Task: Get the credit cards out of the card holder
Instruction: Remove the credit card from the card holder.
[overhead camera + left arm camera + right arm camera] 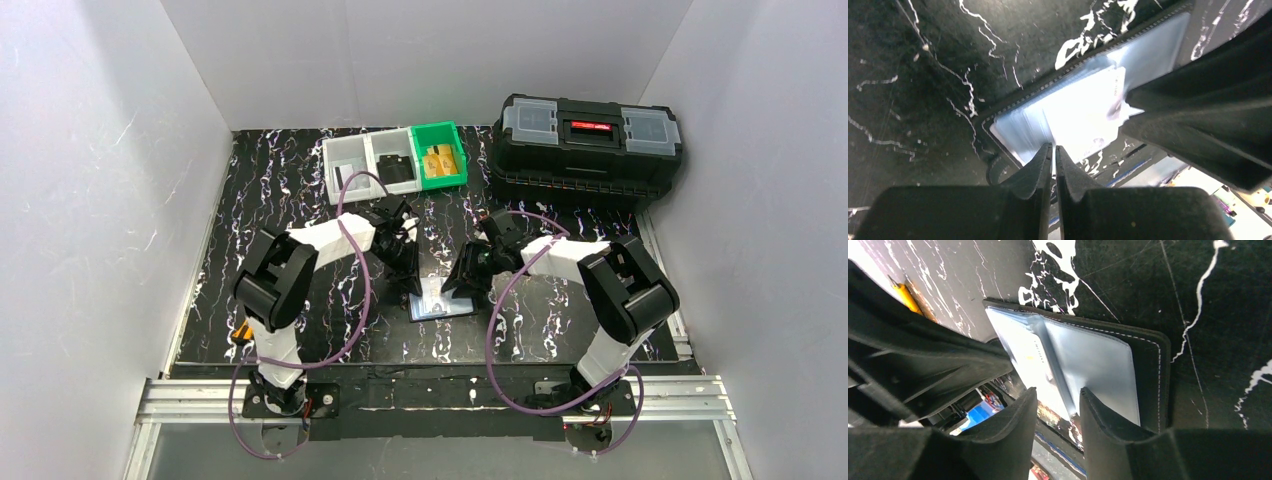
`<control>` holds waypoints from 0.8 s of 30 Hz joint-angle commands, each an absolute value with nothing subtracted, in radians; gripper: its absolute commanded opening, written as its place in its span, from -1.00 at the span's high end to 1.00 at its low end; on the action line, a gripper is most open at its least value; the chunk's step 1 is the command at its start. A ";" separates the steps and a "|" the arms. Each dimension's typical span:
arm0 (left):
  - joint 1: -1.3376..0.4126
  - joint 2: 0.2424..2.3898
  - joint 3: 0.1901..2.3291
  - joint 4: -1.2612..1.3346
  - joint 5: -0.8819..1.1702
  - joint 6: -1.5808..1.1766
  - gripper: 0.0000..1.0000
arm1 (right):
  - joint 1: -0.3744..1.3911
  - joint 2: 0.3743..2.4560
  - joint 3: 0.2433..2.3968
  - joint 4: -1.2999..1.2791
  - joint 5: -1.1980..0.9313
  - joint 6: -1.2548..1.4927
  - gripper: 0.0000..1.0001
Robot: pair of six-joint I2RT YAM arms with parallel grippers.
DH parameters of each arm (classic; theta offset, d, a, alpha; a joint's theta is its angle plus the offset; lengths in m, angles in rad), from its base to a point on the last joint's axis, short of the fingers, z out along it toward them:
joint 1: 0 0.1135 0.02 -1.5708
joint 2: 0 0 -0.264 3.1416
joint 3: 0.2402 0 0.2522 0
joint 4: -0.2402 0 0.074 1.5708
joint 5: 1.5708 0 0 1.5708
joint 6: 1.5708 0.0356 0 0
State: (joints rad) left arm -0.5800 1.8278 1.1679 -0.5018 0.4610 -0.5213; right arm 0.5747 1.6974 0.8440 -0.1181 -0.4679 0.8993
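The card holder [447,306] lies open on the black marbled table between my two arms, its shiny blue-grey pockets [1098,357] facing up. A whitish-silver card [1083,115] sits in the pockets, and its near edge reaches my left gripper [1054,148]. That gripper is closed to a thin slit and seems to pinch this card; from above it [409,288] is at the holder's left edge. My right gripper [1058,392] is open and straddles the pockets' middle fold, at the holder's right side [467,291]. Gold-orange cards [441,160] lie in the green bin [450,180].
Two grey bins [343,187] stand left of the green bin at the back; the right one holds a black card [398,171]. A big black toolbox [588,148] stands at the back right. A small orange object [242,331] lies at the table's left edge. White walls enclose the table.
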 commanded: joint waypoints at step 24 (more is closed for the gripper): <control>-0.592 1.914 1.095 -0.506 0.347 -0.581 1.00 | 0.511 1.737 0.629 0.361 -0.676 1.096 0.33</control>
State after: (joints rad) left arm -0.5846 1.8751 1.1458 -0.4419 0.4747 -0.5999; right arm 0.5282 1.7451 0.6785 0.2222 -0.6353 1.0382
